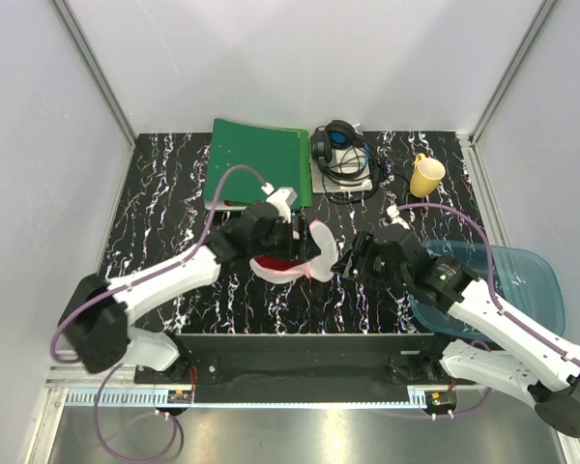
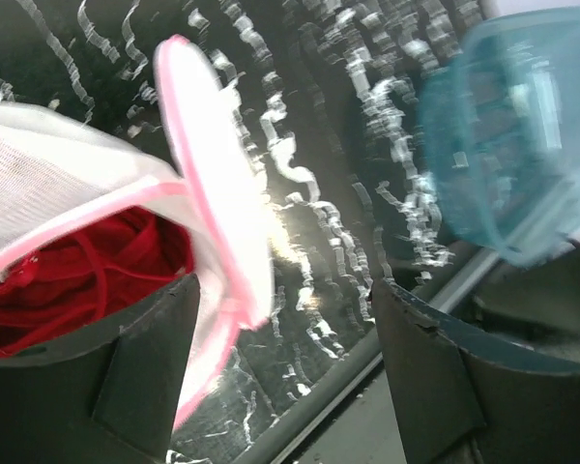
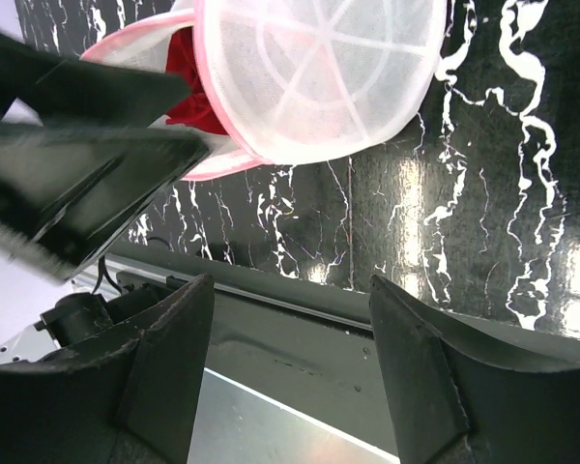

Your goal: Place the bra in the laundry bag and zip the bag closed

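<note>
Both arms extend inward to the laundry bag point(image 1: 321, 244), which contains the bra point(image 1: 273, 263). Left gripper point(image 2: 285, 290) and right gripper point(image 3: 292, 285): fingers spread wide, clamping nothing.

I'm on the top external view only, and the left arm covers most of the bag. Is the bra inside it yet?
Observer: Yes. The left wrist view shows the bra lying inside the laundry bag, visible through its open mouth.
Operator: Is the zip closed at all?
Observer: Not where I can see it. In that same view the pink-trimmed edge stands well away from the mesh, so the mouth gapes.
Operator: Is my right side holding anything?
Observer: No. In its own wrist view the right gripper is open and empty, and the bag sits beyond its fingertips, untouched by them.
</note>
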Robot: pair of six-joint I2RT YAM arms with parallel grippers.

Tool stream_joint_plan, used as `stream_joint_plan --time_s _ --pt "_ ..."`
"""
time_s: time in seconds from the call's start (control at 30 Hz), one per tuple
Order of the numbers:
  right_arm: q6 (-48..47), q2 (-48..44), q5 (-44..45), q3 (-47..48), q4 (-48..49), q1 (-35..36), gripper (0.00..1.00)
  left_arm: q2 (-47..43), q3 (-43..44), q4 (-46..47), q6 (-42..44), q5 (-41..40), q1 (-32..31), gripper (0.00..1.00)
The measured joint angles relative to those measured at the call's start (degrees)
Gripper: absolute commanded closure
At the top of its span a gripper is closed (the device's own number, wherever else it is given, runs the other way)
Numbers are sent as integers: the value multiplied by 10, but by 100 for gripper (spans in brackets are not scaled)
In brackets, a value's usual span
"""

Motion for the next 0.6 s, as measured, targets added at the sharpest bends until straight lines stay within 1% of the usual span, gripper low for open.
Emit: stream_joint_plan --time_s 0.07,0.1,0.13,0.2,0.23,0.33,0.37,0.43,0.47,0.53,0.6 --pt "11 1 -1 -12 8 0 28 45 28 -19 1 -7 1 32" --pt "17 2 -1 -17 11 0 28 68 42 -25 2 -9 1 46" --pt "25 2 -2 -26 18 0 28 90 54 -30 3 -10 1 56" --pt "44 4 -9 -47 35 0 27 121 66 -37 4 -13 3 72" --pt "54 5 -11 -58 45 0 27 129 66 -38 5 -14 3 83" --pt "87 11 -17 -102 88 0 25 132 66 -45 4 -17 4 98" --pt "103 14 -21 -123 113 0 20 127 65 -43 3 -20 4 100" --pt "127 24 -31 -153 151 0 19 104 49 -26 -3 -26 4 100" --pt "143 33 -38 -171 175 0 16 85 34 -13 -8 -29 5 100" --pt "162 49 -45 -186 207 0 11 41 0 5 -20 -36 5 100" --pt "178 67 -46 -190 237 0 11 -23 -54 42 -44 -43 8 100"
